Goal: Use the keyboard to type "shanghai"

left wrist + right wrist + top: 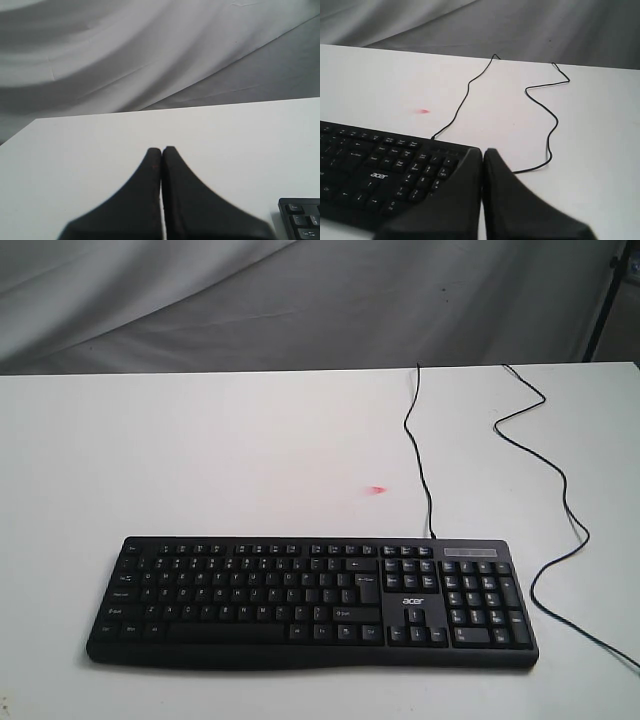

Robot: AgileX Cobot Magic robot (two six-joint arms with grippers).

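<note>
The black keyboard (pixel 310 602) with white-lettered keys lies along the near edge of the white table (pixel 200 450), its number pad and "acer" logo on the right. No arm shows in the exterior view. In the left wrist view my left gripper (pixel 162 149) is shut with nothing in it, over bare table, and one corner of the keyboard (pixel 301 218) peeks in beside it. In the right wrist view my right gripper (pixel 483 150) is shut and empty, just off the number-pad end of the keyboard (pixel 385 167).
The keyboard's thin black cable (pixel 420 445) runs from its back edge to the table's far edge, then loops back along the right side (pixel 560 500). A small pink mark (pixel 377 490) sits on the table behind the keyboard. Grey cloth (pixel 300 300) hangs behind.
</note>
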